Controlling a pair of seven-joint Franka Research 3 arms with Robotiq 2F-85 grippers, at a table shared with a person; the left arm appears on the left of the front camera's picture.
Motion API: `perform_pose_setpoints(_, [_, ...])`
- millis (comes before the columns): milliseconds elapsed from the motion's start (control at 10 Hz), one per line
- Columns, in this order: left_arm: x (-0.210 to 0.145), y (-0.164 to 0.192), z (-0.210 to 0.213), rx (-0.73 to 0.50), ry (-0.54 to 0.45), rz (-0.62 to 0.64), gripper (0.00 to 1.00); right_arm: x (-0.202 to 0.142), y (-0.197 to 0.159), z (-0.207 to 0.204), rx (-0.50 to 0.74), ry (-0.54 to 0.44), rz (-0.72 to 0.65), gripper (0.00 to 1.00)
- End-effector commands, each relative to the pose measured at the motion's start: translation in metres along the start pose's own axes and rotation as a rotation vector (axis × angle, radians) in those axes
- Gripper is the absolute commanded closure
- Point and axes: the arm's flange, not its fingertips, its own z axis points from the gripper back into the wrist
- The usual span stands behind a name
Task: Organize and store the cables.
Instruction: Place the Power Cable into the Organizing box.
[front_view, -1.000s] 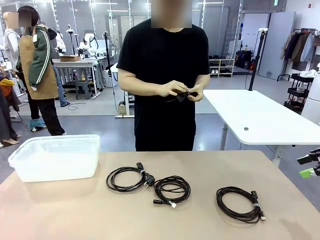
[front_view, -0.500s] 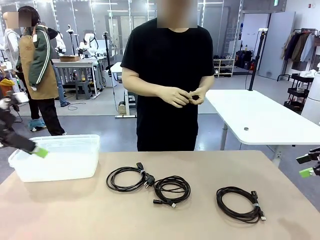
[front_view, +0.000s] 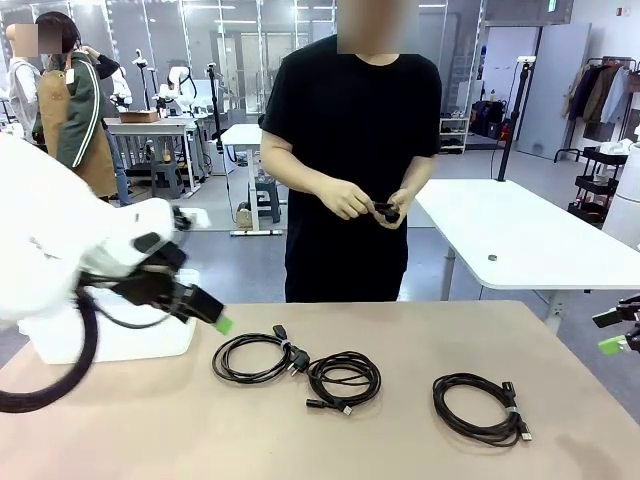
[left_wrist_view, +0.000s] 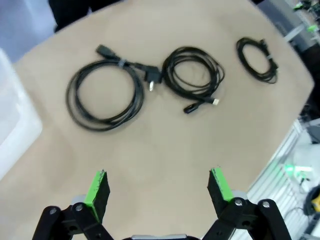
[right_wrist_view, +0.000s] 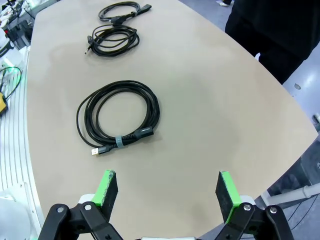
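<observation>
Cables (front_view: 345, 380) lie as three black coils in a row on the tan table (front_view: 420, 325), across the lower middle of the front view. The left coil (front_view: 252, 358) is a wide ring, banded near its chunky plug. The middle coil (front_view: 343, 376) sits just beside that plug, wound looser, with small plug ends at its lower left. The right coil (front_view: 478, 407) lies well apart toward the lower right, cinched by a pale band close to its plugs. A fourth cable (front_view: 385, 211), a small dark bundle, is held between the person's hands (front_view: 350, 198) in the upper centre, beyond the table's far edge.

At the left of the table stands a clear plastic bin (front_view: 160, 335), much of it hidden behind my left arm (front_view: 60, 250), which comes in large from the left edge. My left gripper (front_view: 215, 318) points down and to the right, just left of the left coil and above the tabletop. In my left wrist view its pads are spread wide with nothing between them, and all three coils lie in the upper half over bare table.

My right gripper (front_view: 618, 335) hangs at the right edge of the front view, off the table's side. In my right wrist view its fingers (right_wrist_view: 107, 187) are likewise apart and empty, with the right coil just above them, left of centre.
</observation>
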Motion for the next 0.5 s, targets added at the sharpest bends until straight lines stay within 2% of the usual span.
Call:
perform_pose_setpoints(0, [0.029, -0.004, -0.039, 0.056, 0.027, -0.002, 0.00, 0.003, -0.001, -0.001, -0.004, 0.018, -0.024, 0.00])
perform_pose_setpoints(200, [0.039, -0.008, -0.067, 0.069, 0.069, 0.017, 0.00, 0.003, -0.001, -0.001, -0.004, 0.018, -0.024, 0.00])
perform_pose_setpoints(400, [0.026, -0.009, -0.063, 0.043, 0.059, -0.007, 0.00, 0.003, -0.001, -0.001, -0.004, 0.018, -0.024, 0.00])
